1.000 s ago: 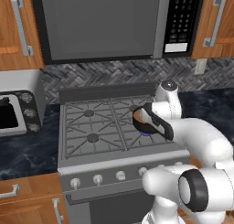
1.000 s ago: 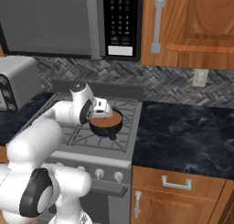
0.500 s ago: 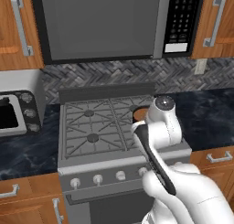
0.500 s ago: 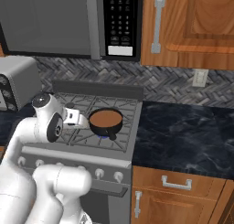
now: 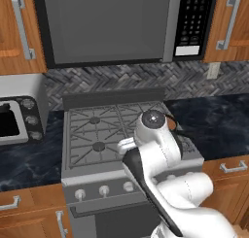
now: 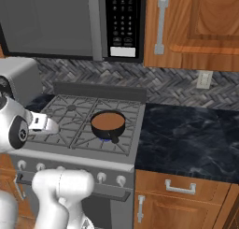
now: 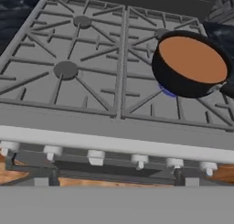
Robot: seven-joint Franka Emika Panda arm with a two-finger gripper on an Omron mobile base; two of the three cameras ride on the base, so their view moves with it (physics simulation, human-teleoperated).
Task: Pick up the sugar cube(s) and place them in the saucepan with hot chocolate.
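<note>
While the hand gapes open, round dark saucepan (image 7: 191, 65) (smooth brown liquid), grey grated stove (image 7: 91, 58).

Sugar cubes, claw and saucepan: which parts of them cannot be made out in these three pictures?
- Sugar cubes: too small to find in the base views or the hand view; position unknown.
- Saucepan with hot chocolate: in the left base view the white arm covers nearly all of it; in the hand view the right edge cuts its handle off.
- Claw: its fingertips can be made out in the right base view, over the stove, left of the saucepan.
</note>
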